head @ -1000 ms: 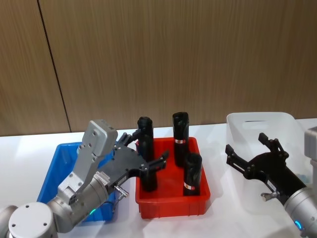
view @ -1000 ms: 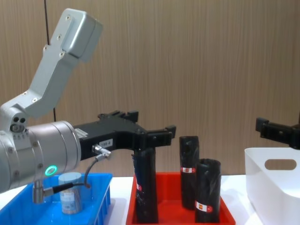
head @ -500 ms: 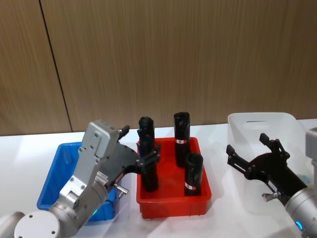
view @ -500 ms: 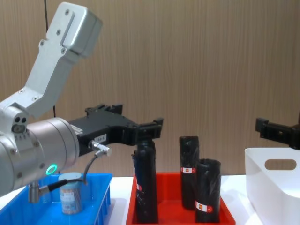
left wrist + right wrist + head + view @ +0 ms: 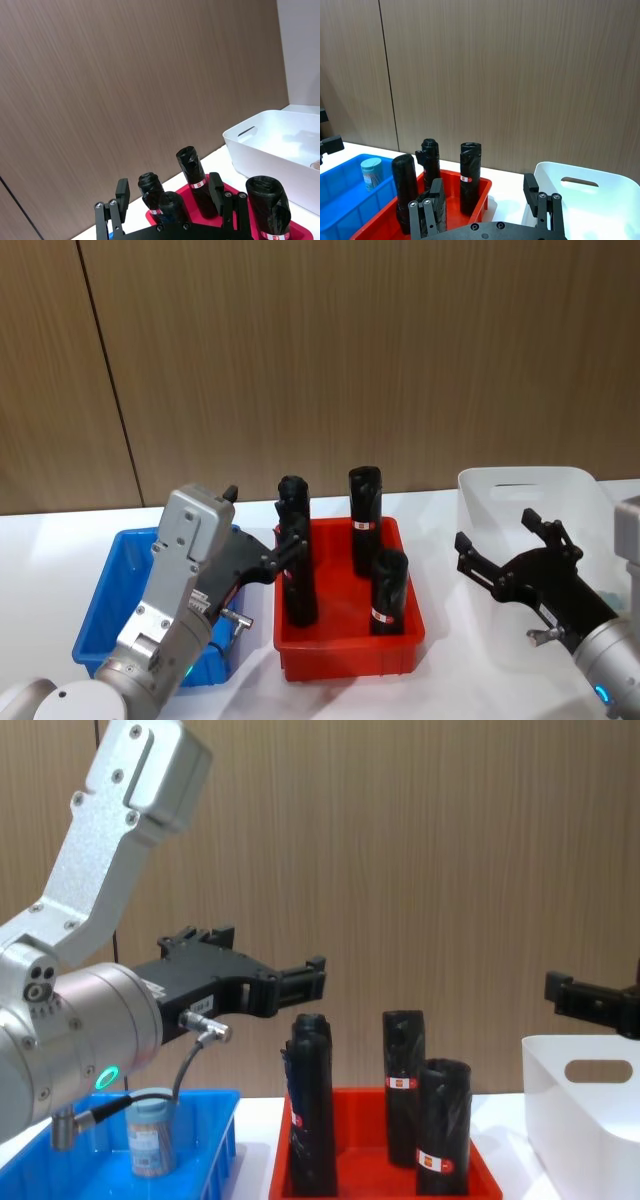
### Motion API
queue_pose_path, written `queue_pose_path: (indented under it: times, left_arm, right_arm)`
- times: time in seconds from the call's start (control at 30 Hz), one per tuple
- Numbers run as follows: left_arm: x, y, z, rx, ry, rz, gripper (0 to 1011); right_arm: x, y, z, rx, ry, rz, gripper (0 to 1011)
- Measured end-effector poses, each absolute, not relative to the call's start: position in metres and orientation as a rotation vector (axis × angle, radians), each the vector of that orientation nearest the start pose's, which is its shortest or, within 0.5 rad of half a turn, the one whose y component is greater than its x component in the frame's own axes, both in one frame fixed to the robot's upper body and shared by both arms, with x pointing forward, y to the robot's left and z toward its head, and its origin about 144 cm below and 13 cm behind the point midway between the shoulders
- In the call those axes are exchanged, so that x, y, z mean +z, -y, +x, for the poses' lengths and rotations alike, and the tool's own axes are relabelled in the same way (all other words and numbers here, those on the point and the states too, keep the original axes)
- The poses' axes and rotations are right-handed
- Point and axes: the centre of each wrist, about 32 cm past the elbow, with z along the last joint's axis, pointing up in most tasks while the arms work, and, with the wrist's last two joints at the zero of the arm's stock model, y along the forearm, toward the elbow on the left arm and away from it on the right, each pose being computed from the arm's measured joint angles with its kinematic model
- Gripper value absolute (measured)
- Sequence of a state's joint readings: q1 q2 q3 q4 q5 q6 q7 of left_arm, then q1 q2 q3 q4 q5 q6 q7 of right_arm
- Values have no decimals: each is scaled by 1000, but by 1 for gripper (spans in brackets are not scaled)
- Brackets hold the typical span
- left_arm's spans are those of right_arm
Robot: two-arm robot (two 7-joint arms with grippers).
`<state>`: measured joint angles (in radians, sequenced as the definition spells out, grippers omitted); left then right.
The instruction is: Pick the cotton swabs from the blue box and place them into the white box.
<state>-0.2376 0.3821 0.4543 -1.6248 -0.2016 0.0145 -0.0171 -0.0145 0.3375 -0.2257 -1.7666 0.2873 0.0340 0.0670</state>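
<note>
One cotton swabs tub (image 5: 150, 1135), clear with a grey-blue lid, stands upright in the blue box (image 5: 218, 1122); it also shows in the right wrist view (image 5: 371, 172). My left gripper (image 5: 265, 520) hangs open and holds nothing. It is above the blue box's right edge, next to the nearest black roll, and well above the tub (image 5: 262, 955). The blue box (image 5: 105, 600) is partly hidden by my left arm. My right gripper (image 5: 497, 530) is open and holds nothing, in front of the white box (image 5: 520, 490), which stands at the right (image 5: 590, 1110).
A red tray (image 5: 350, 660) sits between the two boxes. It holds four upright black rolls (image 5: 365, 505) with red-white labels, the nearest (image 5: 310, 1110) close under my left fingers. A wooden wall stands behind the white table.
My left gripper has drawn back to the left and risen, from over the red tray towards the blue box, still open. The right arm and the tub have not moved.
</note>
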Motion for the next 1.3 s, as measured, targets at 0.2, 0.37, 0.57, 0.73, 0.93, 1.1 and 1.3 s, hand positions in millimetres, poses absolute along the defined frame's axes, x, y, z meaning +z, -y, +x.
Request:
queue_pose_path:
  times: [0.2,0.37,0.57,0.73,0.93,1.1,1.3]
  left_arm:
    - [1204,-198,492,1123,267,62,1003]
    - [1204,-198,492,1123,267,62,1003]
    - [1204,-198,492,1123,267,62,1003]
    - [1205,-198,492,1124,268,61,1003]
    - [1205,-198,492,1124,268,61,1003]
    - [1204,-198,492,1124,268,61,1003]
    - [1204,-198,492,1124,268,61,1003]
  right_arm:
    - [1189,238,444,-1224,71,26,1001]
    - [1190,239,444,-1209,58,24,1001]
    - [1192,241,447,-1166,35,7,1001]
    - [1192,243,451,-1129,22,-14,1001]
    - [1191,244,457,-1081,0,-47,1001]
    - [1189,244,463,-1046,-11,-74,1001]
    - [1185,242,471,-1007,-27,-102,1001]
